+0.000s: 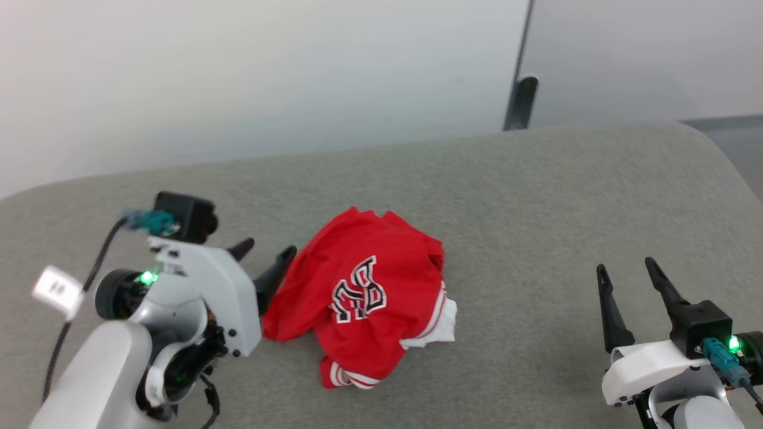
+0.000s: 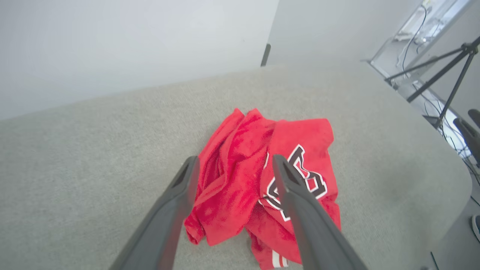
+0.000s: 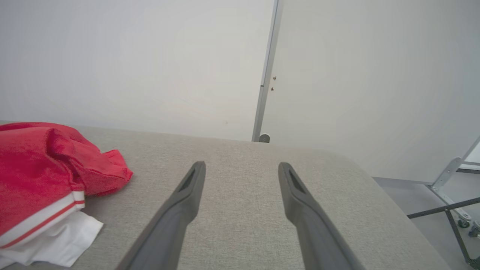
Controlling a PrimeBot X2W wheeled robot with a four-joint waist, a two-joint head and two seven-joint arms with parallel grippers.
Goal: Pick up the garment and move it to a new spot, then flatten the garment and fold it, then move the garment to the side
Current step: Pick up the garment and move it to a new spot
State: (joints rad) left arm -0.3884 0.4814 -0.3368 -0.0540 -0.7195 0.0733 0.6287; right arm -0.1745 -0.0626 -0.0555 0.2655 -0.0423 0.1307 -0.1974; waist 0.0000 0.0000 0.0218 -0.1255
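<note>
Two grippers, both with jaws spread and nothing held. We log the garment (image 1: 363, 298) as a crumpled red heap near the middle of a grey upholstered surface (image 1: 536, 190), a little toward the robot's left. Black numerals outlined in white (image 1: 357, 295) face up on the top fold, turned at an angle to the head view. A white sleeve (image 1: 438, 330) pokes out on the heap's right side, edged by white-and-red striped trim. More trim (image 1: 351, 376) shows at the near edge.

The left gripper (image 1: 269, 247) sits just beside the heap's left edge, fingers pointing toward it. We note one fingertip very close to the red cloth, but we cannot tell whether it touches. In the left wrist view the two dark fingers (image 2: 300, 210) frame the bunched cloth, with the numerals next to the right-hand finger. Nothing is pinched between them.

The right gripper (image 1: 625, 266) is at the lower right, well apart from the garment, over bare grey fabric. In its wrist view we see the heap and the white sleeve at the far left edge.

Behind the surface stands a pale wall (image 1: 238, 89) with a dark upright post (image 1: 521, 101) at a panel seam. We also mark a black tripod (image 2: 450, 75) on the floor beyond the surface's right end.
</note>
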